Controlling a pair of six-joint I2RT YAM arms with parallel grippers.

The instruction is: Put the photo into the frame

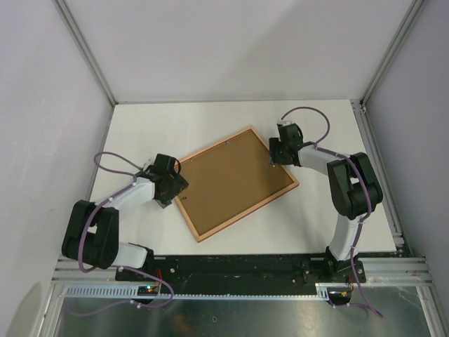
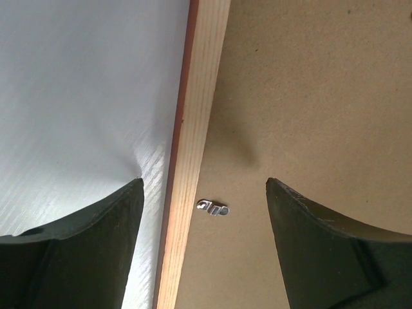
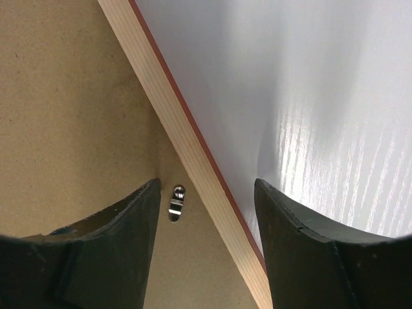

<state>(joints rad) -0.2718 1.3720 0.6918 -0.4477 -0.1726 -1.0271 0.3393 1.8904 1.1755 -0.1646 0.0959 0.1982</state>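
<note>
The frame lies face down on the white table, pale wood rail up, with a brown backing board filling it. The photo is hidden. My left gripper hangs open over the frame's left edge. In the left wrist view this gripper straddles the wood rail, with a small metal clip between its fingers. My right gripper stands open over the far right edge. In the right wrist view that gripper spans the rail beside another clip. Neither gripper holds anything.
White table runs around the frame, walled by grey panels at the left, back and right. A metal rail with the arm bases lines the near edge.
</note>
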